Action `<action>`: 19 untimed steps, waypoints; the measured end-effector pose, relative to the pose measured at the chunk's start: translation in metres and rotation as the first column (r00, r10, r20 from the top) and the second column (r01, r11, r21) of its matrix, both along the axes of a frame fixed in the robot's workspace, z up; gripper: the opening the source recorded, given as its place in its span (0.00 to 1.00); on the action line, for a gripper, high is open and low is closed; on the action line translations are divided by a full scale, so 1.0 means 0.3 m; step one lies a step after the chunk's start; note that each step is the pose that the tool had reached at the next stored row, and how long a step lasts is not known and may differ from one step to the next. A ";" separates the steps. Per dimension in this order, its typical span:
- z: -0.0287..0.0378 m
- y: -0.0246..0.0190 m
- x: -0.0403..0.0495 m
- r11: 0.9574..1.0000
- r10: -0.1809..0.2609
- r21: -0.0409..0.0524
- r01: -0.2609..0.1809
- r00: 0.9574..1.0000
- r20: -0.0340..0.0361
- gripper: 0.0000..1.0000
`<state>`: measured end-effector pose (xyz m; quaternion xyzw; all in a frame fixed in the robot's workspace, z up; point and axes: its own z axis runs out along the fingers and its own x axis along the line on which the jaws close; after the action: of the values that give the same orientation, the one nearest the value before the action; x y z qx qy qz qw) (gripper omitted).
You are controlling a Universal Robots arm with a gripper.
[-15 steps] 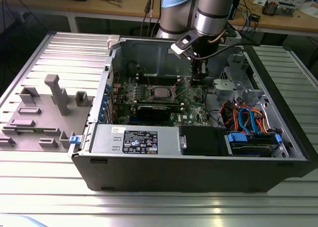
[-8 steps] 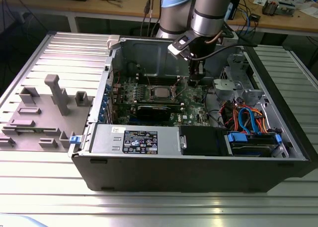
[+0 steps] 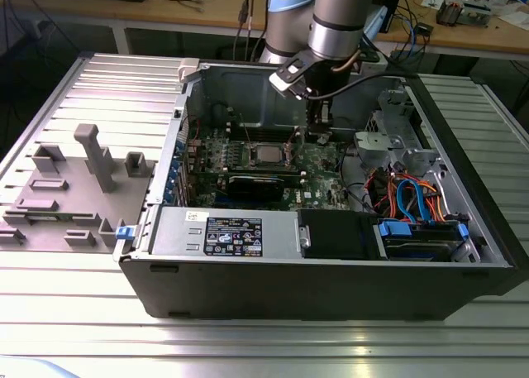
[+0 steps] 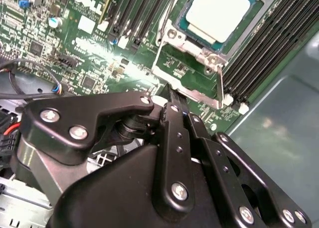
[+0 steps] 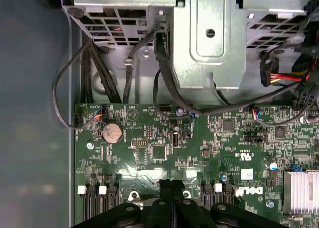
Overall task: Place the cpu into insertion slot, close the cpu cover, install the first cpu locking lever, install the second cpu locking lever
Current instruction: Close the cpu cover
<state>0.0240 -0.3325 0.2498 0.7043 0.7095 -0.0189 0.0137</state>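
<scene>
Exterior view overlooks case [image 3: 314, 291]; both wrist views apparently hug motherboard [image 5: 149, 133].

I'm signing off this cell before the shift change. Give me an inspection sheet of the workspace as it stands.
Surface: ribbed metal table carrying an open computer case.
Job's things: cpu seated in the insertion slot; cpu cover stands open.
Clutter: grey fixture block on the table, to the exterior view's left of the case.
Grippers: gripper shut, low over the green board beside the socket.
Cables: orange and blue cables and black cables inside the case.
Surroundings: wooden bench behind, with loose wires.
</scene>
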 end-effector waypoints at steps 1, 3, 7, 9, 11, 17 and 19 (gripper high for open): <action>0.000 0.000 -0.008 1.000 0.000 0.000 0.000 1.000 0.000 0.11; 0.000 0.000 -0.011 1.000 0.000 0.000 0.000 1.000 0.000 0.11; 0.000 0.000 -0.017 1.000 0.000 0.000 0.000 1.000 0.000 0.11; 0.000 0.000 -0.019 1.000 0.000 0.000 0.000 1.000 0.000 0.11; 0.000 0.000 -0.021 1.000 0.000 0.000 0.000 1.000 0.000 0.11; 0.000 0.000 -0.031 1.000 0.000 0.000 0.000 1.000 0.000 0.11; 0.000 0.000 -0.032 1.000 0.000 0.000 0.000 1.000 0.000 0.11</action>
<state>0.0145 -0.3324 0.2498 0.7043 0.7095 -0.0189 0.0137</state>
